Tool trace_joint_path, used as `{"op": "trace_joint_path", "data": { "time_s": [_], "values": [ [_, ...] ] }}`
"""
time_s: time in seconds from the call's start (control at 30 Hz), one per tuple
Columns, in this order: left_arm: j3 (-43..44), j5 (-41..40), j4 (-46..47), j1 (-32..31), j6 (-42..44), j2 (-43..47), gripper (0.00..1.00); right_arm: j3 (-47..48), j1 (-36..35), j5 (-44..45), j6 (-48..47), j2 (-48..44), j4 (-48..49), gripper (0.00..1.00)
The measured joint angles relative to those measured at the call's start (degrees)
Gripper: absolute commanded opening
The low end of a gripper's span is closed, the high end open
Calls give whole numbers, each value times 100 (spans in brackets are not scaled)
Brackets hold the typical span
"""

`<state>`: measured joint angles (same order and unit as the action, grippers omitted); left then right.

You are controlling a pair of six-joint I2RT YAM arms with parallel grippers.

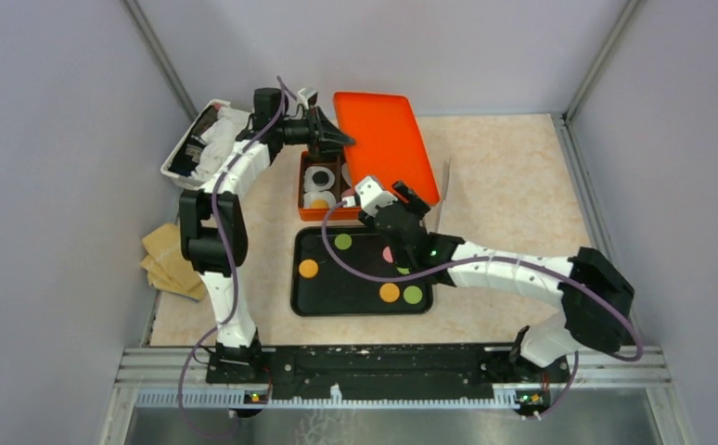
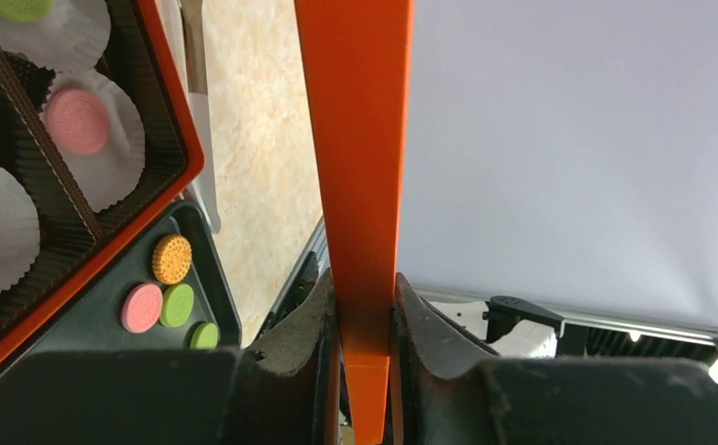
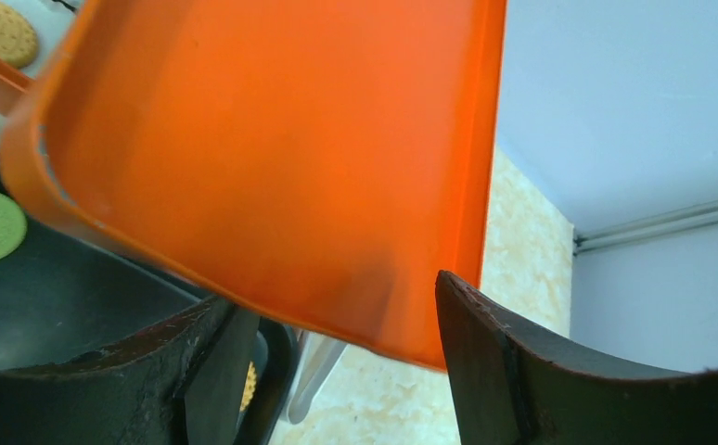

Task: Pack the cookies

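Note:
Cookies lie on the black tray (image 1: 337, 301): green (image 1: 343, 242), orange (image 1: 308, 269), orange (image 1: 390, 292), green (image 1: 413, 295) and a pink one partly under my right arm. The orange box (image 1: 302, 190) holds white liners; a pink cookie (image 2: 77, 120) sits in one. My left gripper (image 2: 366, 287) is shut on the rim of the orange lid (image 2: 360, 139), which it holds tilted above the right part of the box (image 1: 383, 134). My right gripper (image 3: 332, 315) is open at the lid's near corner (image 3: 272, 158), with a finger on each side.
A white bin (image 1: 202, 139) with clutter stands at the back left. Brown paper pieces (image 1: 170, 260) lie left of the tray. A thin metal utensil lies right of the lid. Grey walls close in the table on three sides.

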<state>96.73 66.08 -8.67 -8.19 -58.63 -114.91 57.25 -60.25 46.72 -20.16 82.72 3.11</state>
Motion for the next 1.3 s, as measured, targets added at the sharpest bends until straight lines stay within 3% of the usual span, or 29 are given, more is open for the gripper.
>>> {"op": "trace_joint_path", "data": {
  "time_s": [0.13, 0.4, 0.47, 0.57, 0.6, 0.73, 0.83, 0.9, 1.03, 1.2, 1.3],
  "values": [
    [-50, 256, 70, 42, -39, 11, 0, -96, 0, 238, -442, 549, 767, 65],
    [-551, 315, 435, 144, -225, 146, 0, -212, -109, 625, -1438, 1134, 2214, 47],
    [-608, 310, 487, 177, -313, 177, 0, -212, -129, 680, -1683, 1169, 2487, 35],
    [-654, 297, 579, 192, -531, 232, 0, -214, -164, 765, -2070, 1169, 2677, 2],
    [-667, 295, 599, 195, -584, 254, 0, -221, -168, 780, -2179, 1169, 2699, 0],
    [-817, 278, 835, 190, -728, 328, 3, -251, -170, 868, -2527, 1178, 2747, 0],
    [-907, 273, 1001, 190, -822, 330, 25, -249, -162, 890, -2621, 1178, 2752, 0],
    [-927, 269, 1108, 190, -903, 330, 45, -229, -144, 892, -2632, 1178, 2730, 0],
    [-949, 636, 1982, 151, -1191, 341, 64, 216, 2, 828, -2302, 1178, 2450, 0],
    [-935, 898, 4076, 107, -2518, 343, 66, 907, 424, 817, -1792, 1150, 1961, 0],
    [-726, 955, 5005, 136, -3211, 343, 57, 1239, 737, 874, -1447, 1051, 1552, 0]
  ]
}}
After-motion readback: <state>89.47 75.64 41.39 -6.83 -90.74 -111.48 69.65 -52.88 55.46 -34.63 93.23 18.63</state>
